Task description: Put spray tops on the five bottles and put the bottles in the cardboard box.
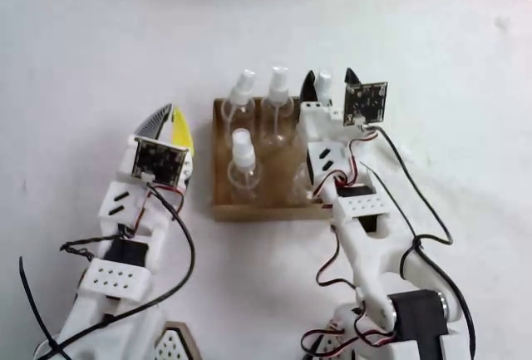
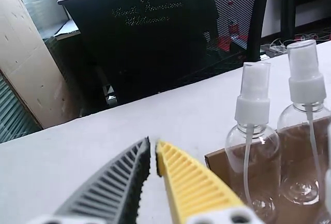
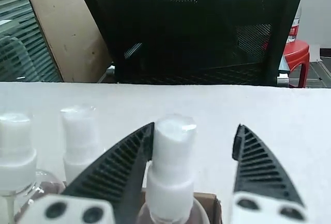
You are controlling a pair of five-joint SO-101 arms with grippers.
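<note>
Right claw [image 3: 195, 127], released, straddles one spray top [image 3: 175, 149]; left claw [image 2: 153, 142], clenched, is beside the cardboard box [image 1: 220, 204].

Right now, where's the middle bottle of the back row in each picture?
High view: the middle back bottle stands at the centre of the far row in the cardboard box.
Left wrist view: it stands past the yellow finger and the back-left bottle.
Right wrist view: it is beside the back-right bottle, which sits between the black fingers.
Shared landmark: the cardboard box.
</note>
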